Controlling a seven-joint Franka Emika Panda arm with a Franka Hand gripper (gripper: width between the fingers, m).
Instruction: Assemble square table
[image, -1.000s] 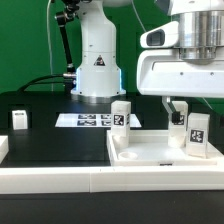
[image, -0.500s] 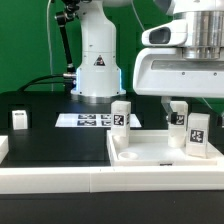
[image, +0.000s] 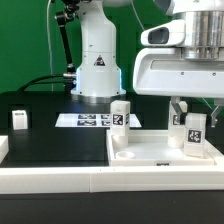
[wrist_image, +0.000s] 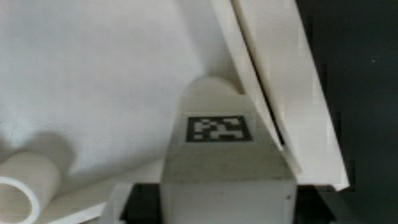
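The square table's white top lies flat at the exterior view's right, rim up. One tagged leg post stands at its back left corner. A second leg post stands at its right side, with my gripper directly over it and a finger down each side. In the wrist view this leg post shows its tag and fills the gap between the dark fingers of my gripper, which is shut on it. The top's raised rim runs close beside it.
A third leg post stands at the right of the white top, close to the held one. The marker board lies in front of the robot base. A long white rail runs along the front. A rounded white part lies on the top at its front left corner.
The fingers have closed in from wide open onto the right leg post. The gripper has turned slightly, and the post's tag sits as high as before.
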